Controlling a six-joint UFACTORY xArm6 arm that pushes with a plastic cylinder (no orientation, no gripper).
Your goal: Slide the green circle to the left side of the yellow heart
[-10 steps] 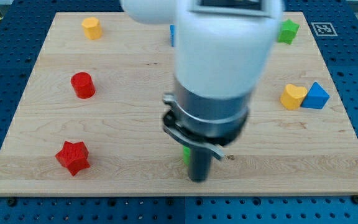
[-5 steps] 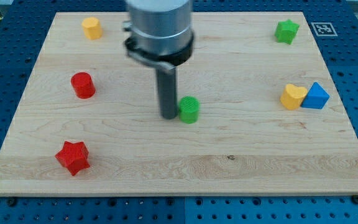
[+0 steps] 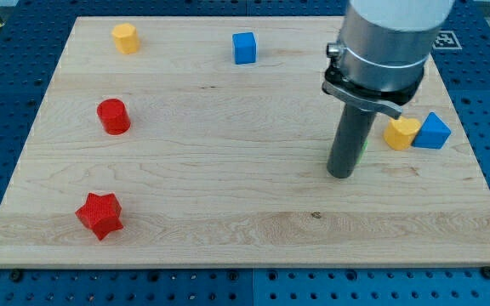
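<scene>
My tip (image 3: 340, 175) rests on the board right of centre. The green circle (image 3: 363, 150) is almost wholly hidden behind the rod; only a thin green sliver shows at the rod's right edge. The yellow heart (image 3: 401, 133) lies a short way to the right of that sliver, with a narrow gap between them. A blue triangle (image 3: 433, 131) touches the heart's right side.
A blue cube (image 3: 244, 48) sits at the view's top centre and a yellow block (image 3: 125, 38) at the top left. A red cylinder (image 3: 113, 116) and a red star (image 3: 99, 214) lie on the left. The arm's body covers the top right corner.
The rod swept from the board's centre to the right, pushing the green circle along. The circle, earlier in plain sight at the centre, now sits behind the rod close to the yellow heart.
</scene>
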